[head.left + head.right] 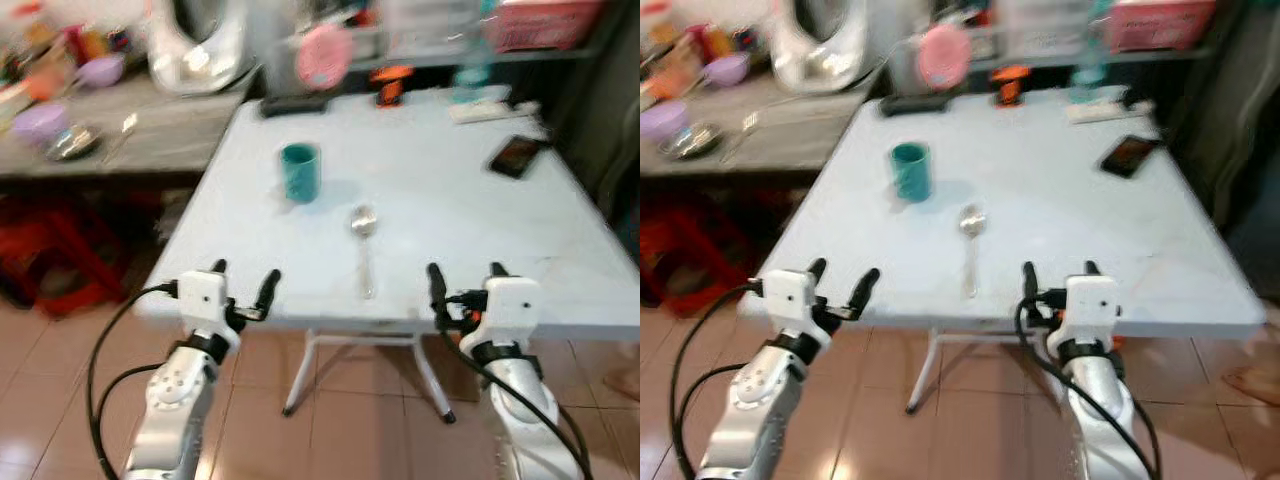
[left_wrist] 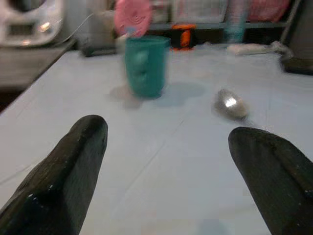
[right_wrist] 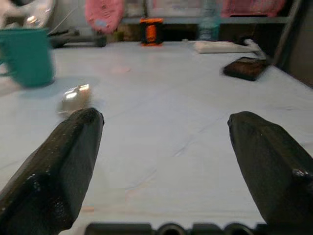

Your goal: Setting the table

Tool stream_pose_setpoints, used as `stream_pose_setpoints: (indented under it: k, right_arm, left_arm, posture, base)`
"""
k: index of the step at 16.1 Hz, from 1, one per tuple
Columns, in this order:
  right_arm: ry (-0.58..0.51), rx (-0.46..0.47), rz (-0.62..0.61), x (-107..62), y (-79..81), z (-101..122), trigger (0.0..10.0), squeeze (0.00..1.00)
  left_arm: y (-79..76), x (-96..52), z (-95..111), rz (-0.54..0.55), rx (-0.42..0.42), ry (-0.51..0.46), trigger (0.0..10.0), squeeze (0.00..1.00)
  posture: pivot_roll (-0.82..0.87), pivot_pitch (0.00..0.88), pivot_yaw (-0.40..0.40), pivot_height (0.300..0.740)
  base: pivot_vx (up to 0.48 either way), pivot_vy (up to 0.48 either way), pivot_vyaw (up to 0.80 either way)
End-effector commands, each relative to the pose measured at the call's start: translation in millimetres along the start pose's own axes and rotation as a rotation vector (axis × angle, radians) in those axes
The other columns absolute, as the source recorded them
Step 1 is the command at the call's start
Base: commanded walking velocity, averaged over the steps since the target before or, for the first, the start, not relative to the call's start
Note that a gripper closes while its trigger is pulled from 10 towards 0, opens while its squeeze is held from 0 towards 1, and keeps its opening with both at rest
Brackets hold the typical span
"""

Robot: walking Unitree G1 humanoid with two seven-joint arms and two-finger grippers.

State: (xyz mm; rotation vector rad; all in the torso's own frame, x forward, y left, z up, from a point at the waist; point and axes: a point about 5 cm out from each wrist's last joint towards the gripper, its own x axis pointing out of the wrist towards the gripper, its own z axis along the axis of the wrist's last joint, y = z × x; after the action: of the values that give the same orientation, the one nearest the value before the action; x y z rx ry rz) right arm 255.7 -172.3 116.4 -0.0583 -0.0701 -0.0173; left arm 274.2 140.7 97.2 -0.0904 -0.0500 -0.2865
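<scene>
Standing in the middle of the frame is a big pale table. On it, up and left of the middle, sits a green cup. A spoon lies just right of the cup and lower down, with its handle pointing at the near edge. A dark phone lies at the upper right. The left gripper hangs at the near edge, lower left of the spoon, fingers apart and holding nothing. The right gripper hangs lower right of the spoon, fingers apart too.
</scene>
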Motion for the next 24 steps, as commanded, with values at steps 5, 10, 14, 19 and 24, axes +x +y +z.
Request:
stream_pose_setpoints:
  k: [5, 10, 14, 19, 24]
  right_arm:
    - [-0.003, -0.014, 0.012, -3.6, 0.0, 1.5, 10.0, 0.0]
    - [0.004, -0.016, 0.069, -1.3, 8.5, 1.5, 10.0, 0.0]
    - [0.048, -0.015, 0.116, 6.6, 18.2, -2.6, 10.0, 0.0]
    - [0.118, 0.041, 0.18, 31.5, 28.1, -5.8, 10.0, 0.0]
    - [0.149, 0.067, 0.275, 49.9, 51.1, -2.7, 10.0, 0.0]
  left_arm:
    - [-5.3, 0.7, 0.7, -0.027, -0.003, 0.004, 10.0, 0.0]
    - [4.3, -8.3, -7.2, -0.017, 0.056, 0.032, 10.0, 0.0]
    - [5.9, -21.2, -12.2, -0.126, 0.052, 0.06, 10.0, 0.0]
    - [-6.7, -25.7, -11.3, -0.298, 0.029, 0.068, 10.0, 0.0]
    - [-11.8, -26.1, -10.2, -0.398, 0.036, 0.083, 10.0, 0.0]
  posture:
    - [-0.09, 0.0, 0.085, 0.74]
    - [-0.09, 0.003, 0.087, 0.74]
    - [-0.08, 0.006, 0.086, 0.74]
    - [-0.07, 0.01, 0.091, 0.74]
    - [-0.07, 0.021, 0.102, 0.74]
  base:
    - [0.343, 0.0, 0.0]
    - [0.052, 0.0, 0.0]
    - [0.0, 0.0, 0.0]
    - [0.0, 0.0, 0.0]
    - [0.0, 0.0, 0.0]
